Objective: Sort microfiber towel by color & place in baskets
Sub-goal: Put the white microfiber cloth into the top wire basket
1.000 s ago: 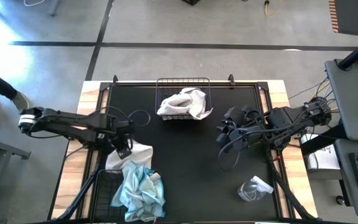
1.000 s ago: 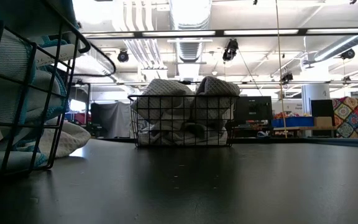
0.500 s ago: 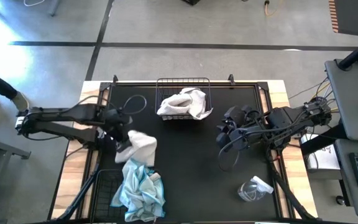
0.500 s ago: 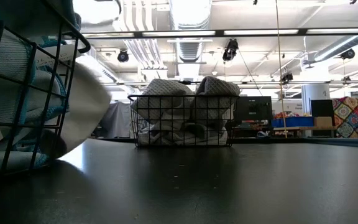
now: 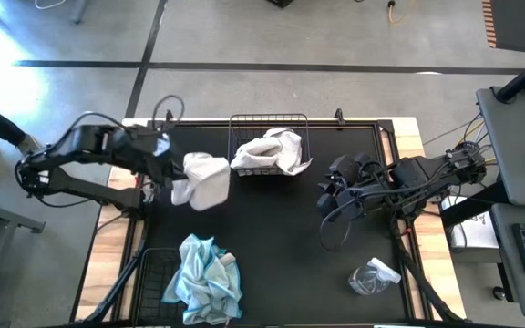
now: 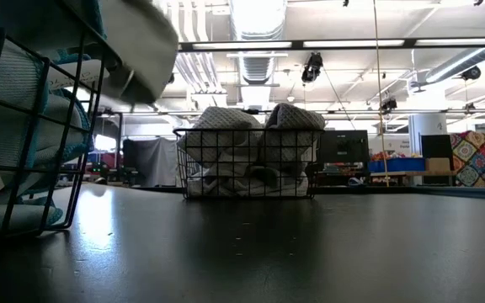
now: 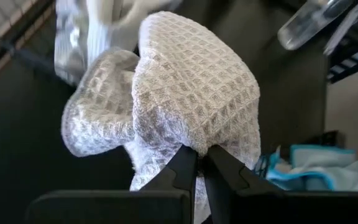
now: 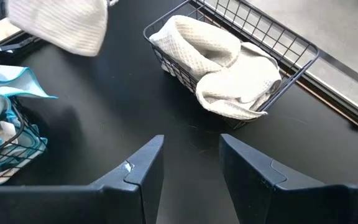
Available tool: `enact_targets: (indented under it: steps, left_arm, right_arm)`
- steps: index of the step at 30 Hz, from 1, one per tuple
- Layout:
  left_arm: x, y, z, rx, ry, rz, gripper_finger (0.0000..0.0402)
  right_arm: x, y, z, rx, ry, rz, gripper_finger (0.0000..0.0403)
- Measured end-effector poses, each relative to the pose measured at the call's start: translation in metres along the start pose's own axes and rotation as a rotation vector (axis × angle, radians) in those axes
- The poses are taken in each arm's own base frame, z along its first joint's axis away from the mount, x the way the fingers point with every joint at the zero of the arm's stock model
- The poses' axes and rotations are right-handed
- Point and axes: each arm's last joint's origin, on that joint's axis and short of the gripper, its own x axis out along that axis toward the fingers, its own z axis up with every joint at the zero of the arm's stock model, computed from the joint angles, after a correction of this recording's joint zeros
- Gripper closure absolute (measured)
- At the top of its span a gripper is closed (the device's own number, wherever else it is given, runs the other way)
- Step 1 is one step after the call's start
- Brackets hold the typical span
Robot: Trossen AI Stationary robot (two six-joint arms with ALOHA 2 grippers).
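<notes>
Left claw [image 5: 173,179] clamped on a white waffle-weave towel [image 5: 203,179], lifted clear of the black mat [image 5: 281,237] and hanging just beside the far basket [image 5: 268,146]; fingers [image 7: 185,171] pinched together on a fold of the cloth, seen in the left wrist view; same towel [image 6: 141,50] visible high in the low view, off the surface.

Far basket [image 6: 247,162] at the back edge of the mat, holding white towels [image 5: 272,151], one corner draped over its rim; near basket [image 5: 158,282] at the front left of the desk [image 5: 112,246], filled with light blue towels [image 5: 205,278] spilling over its side.

Right claw [image 5: 328,198] spread open and empty, hovering over the right half of the mat, well apart from both baskets; fingers [image 8: 138,171] parted in the right wrist view.

Clear plastic jar [image 5: 372,277] lying on the mat at front right.
</notes>
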Motion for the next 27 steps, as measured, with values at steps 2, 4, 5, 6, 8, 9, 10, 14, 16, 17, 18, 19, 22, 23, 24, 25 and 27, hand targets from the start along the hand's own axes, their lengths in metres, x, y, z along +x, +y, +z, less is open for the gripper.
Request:
enact_targets:
  steps: [2,4,5,6,8,9,10,14,16,17,18,19,22,23,24,25,27]
  left_arm:
    - [-0.01,-0.002,0.004,0.017,-0.035,-0.014,0.0399]
    - [-0.018,-0.003,0.008,0.031,-0.071,-0.014,0.0399]
    - [-0.022,-0.003,0.009,0.034,-0.086,-0.013,0.0399]
    - [-0.025,-0.003,0.01,0.034,-0.099,-0.013,0.0399]
    - [-0.03,-0.003,0.012,0.038,-0.123,-0.005,0.0399]
    - [-0.033,-0.004,0.012,0.043,-0.132,-0.005,0.0399]
    - [-0.035,-0.004,0.013,0.051,-0.139,-0.006,0.0399]
    - [-0.041,-0.006,0.017,0.083,-0.183,-0.019,0.0399]
    - [-0.042,-0.007,0.02,0.1,-0.211,-0.027,0.0399]
    - [-0.043,-0.007,0.021,0.11,-0.227,-0.031,0.0399]
    - [-0.045,-0.008,0.023,0.119,-0.243,-0.036,0.0399]
    - [-0.046,-0.009,0.025,0.128,-0.262,-0.04,0.0399]
    - [-0.05,-0.012,0.032,0.159,-0.328,-0.056,0.0399]
    - [-0.051,-0.013,0.035,0.172,-0.347,-0.059,0.0399]
    - [-0.052,-0.014,0.038,0.185,-0.361,-0.061,0.0399]
    - [-0.054,-0.015,0.04,0.196,-0.374,-0.063,0.0399]
    - [-0.057,-0.017,0.045,0.212,-0.399,-0.066,0.0399]
  right_arm:
    - [0.0,0.0,0.0,0.0,0.0,0.0,0.0257]
    - [0.0,0.0,0.0,0.0,0.0,0.0,0.0257]
    - [0.0,0.0,0.0,0.0,0.0,0.0,0.0257]
    - [0.0,0.0,0.0,0.0,0.0,0.0,0.0257]
    - [0.0,0.0,0.0,-0.001,0.0,0.0,0.0257]
    - [0.0,0.0,0.0,-0.003,0.0,0.0,0.0257]
    - [0.0,0.0,0.0,-0.003,0.0,0.0,0.0257]
    - [0.0,0.0,0.0,-0.003,-0.001,-0.001,0.0257]
    - [0.0,0.0,0.0,-0.003,-0.002,-0.001,0.0257]
    - [0.0,0.0,0.0,-0.003,-0.002,-0.001,0.0257]
    - [0.0,0.0,0.0,-0.003,-0.002,-0.001,0.0257]
    - [0.0,0.0,0.0,-0.003,-0.002,-0.002,0.0257]
    - [0.0,0.0,0.001,-0.004,-0.02,-0.014,0.0257]
    - [0.0,-0.001,0.001,-0.004,-0.025,-0.018,0.0257]
    - [0.0,-0.001,0.001,-0.003,-0.026,-0.019,0.0257]
    - [0.0,-0.001,0.001,-0.004,-0.028,-0.02,0.0257]
    - [0.0,-0.001,0.001,-0.003,-0.028,-0.02,0.0257]
